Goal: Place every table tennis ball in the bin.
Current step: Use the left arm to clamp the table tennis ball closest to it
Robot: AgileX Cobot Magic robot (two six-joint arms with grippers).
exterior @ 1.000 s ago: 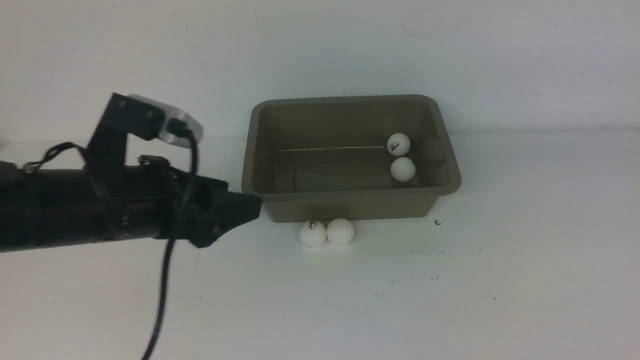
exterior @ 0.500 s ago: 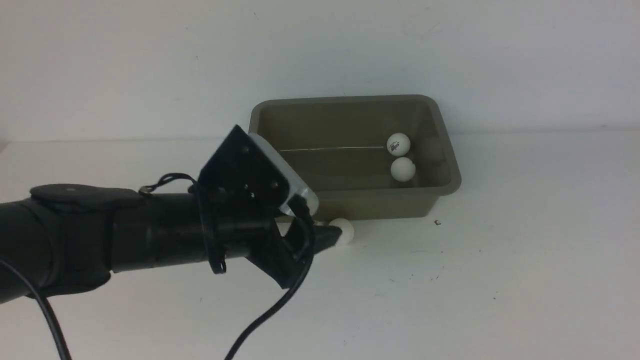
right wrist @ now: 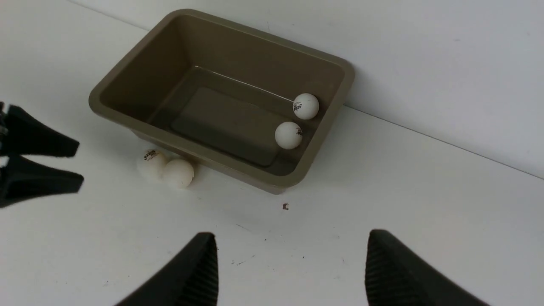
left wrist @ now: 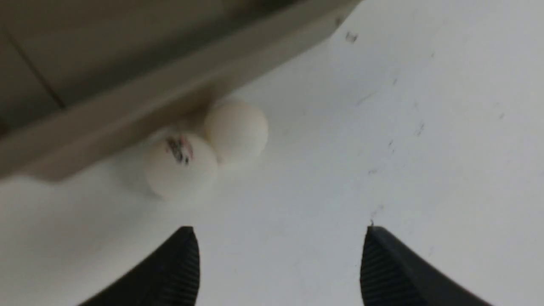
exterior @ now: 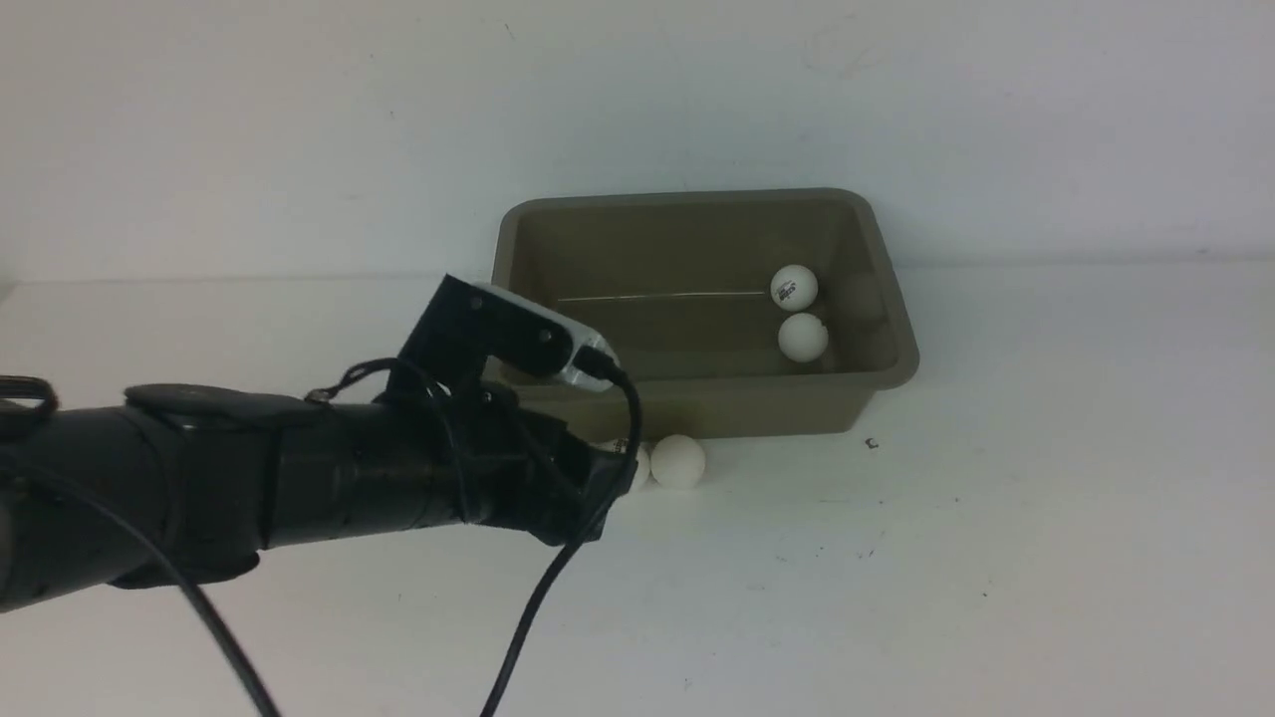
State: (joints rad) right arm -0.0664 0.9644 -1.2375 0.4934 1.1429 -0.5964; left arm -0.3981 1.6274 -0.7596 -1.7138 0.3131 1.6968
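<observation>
The bin (exterior: 697,413) is a taupe tub against the back wall. Two table tennis balls lie inside it at its right end, one with a logo (exterior: 794,287) and one nearer (exterior: 802,337). Two more touch each other on the table against the bin's front wall. The plain one (exterior: 678,461) is in full view; the logo one (exterior: 638,465) is half hidden behind my left gripper (exterior: 613,473). The left wrist view has the logo ball (left wrist: 180,165) and plain ball (left wrist: 236,129) just beyond the open, empty left gripper (left wrist: 278,229). My right gripper (right wrist: 291,234) is open and empty, off the front view.
A small dark speck (exterior: 871,443) lies on the white table right of the bin's front corner. The left wrist's black cable (exterior: 558,588) hangs down toward the table's front. The white wall stands directly behind the bin.
My left arm swept right from the table's left to the two balls in front of the bin, then eased back a little with its wrist rolled. No ball has moved.
</observation>
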